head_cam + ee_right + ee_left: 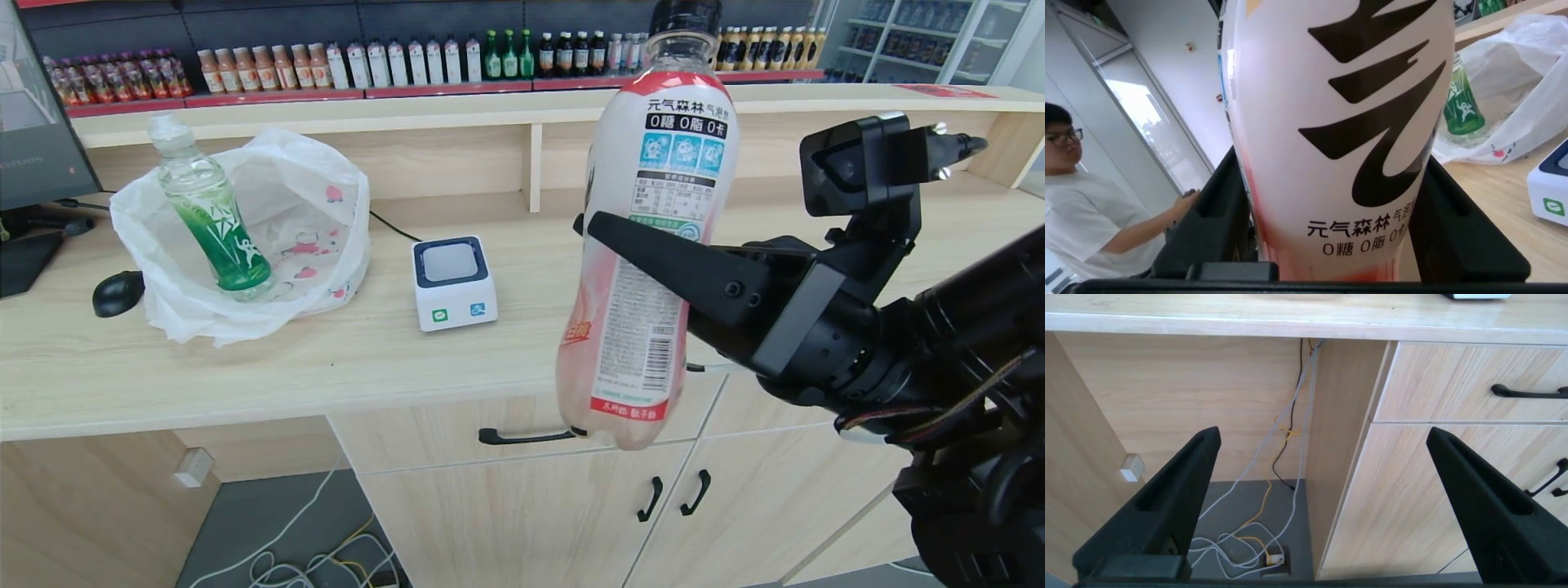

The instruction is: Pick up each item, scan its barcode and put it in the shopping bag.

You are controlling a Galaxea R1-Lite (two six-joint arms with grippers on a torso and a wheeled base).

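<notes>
My right gripper [608, 233] is shut on a tall pink drink bottle [645, 245], held upright in the air in front of the counter, to the right of the scanner. The bottle's barcode [657, 359] faces the head camera. In the right wrist view the pink bottle [1347, 131] sits between the gripper's fingers [1217, 204]. The white scanner box [454, 282] rests on the wooden counter [326, 359]. A white shopping bag [269, 237] stands at the left with a green bottle [211, 212] upright in it. My left gripper [1323, 506] is open, low in front of the cabinet.
A black monitor [33, 163] and a black mouse [117, 292] lie at the counter's left. Shelves of bottles [408, 57] line the back wall. Drawers and doors with black handles [522, 437] sit below the counter. Loose cables [1257, 539] lie on the floor.
</notes>
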